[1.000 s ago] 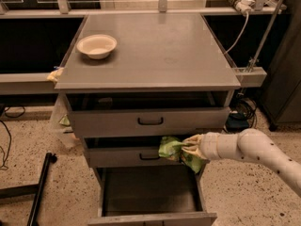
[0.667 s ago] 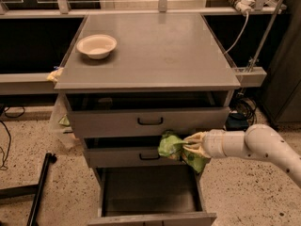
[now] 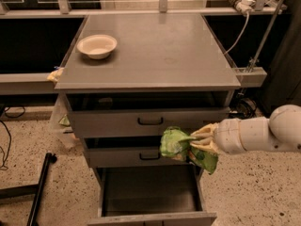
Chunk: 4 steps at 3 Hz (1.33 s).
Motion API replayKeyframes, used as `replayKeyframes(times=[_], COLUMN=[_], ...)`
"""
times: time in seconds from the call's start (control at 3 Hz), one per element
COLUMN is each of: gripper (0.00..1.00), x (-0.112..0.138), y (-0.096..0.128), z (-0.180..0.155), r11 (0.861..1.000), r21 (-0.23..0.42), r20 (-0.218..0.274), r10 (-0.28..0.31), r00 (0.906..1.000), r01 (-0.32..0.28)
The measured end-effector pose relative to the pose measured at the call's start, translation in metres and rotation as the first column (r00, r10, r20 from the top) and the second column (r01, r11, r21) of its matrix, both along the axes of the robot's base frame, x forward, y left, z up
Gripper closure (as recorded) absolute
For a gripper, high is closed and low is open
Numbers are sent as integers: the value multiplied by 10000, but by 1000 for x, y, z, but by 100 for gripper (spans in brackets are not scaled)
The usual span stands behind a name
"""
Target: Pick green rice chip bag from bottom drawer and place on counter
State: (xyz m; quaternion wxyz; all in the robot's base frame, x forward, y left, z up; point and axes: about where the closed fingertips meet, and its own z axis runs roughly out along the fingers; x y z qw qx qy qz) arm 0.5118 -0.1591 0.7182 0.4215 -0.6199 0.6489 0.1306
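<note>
The green rice chip bag [image 3: 175,143] is crumpled and hangs in my gripper [image 3: 195,141], in front of the middle drawer and below the counter's front edge. The gripper is shut on the bag, reaching in from the right on a white arm [image 3: 256,134]. The bottom drawer [image 3: 150,190] is pulled open under it, with a bare grey floor showing. The counter [image 3: 160,51] is the flat grey cabinet top above.
A white bowl [image 3: 97,45] sits at the counter's back left. The top drawer [image 3: 149,120] is slightly open. A clear plastic bag [image 3: 61,119] hangs at the cabinet's left side. A black stand leg [image 3: 38,188] lies on the floor left. Cables and a post [image 3: 261,29] stand right.
The gripper has lifted the green bag a little higher in front of the drawers. The arm has drawn slightly right.
</note>
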Motion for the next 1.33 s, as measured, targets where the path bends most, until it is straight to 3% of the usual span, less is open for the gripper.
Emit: replayKeyframes(times=[0.33,0.67,1.0,1.33], gripper=[100,100,100,100], x=[0,3,10,11], y=[0,2,6,22], z=[0,43,135,249], r11=[10000,10000,9971,9863], r21=[6,-51,-736,-1535], r20=[-4,209,686,1941], r10=[1,50,255,896], r00=[10000,9998,9973,9769], r01=[-1,-49,-205,-600])
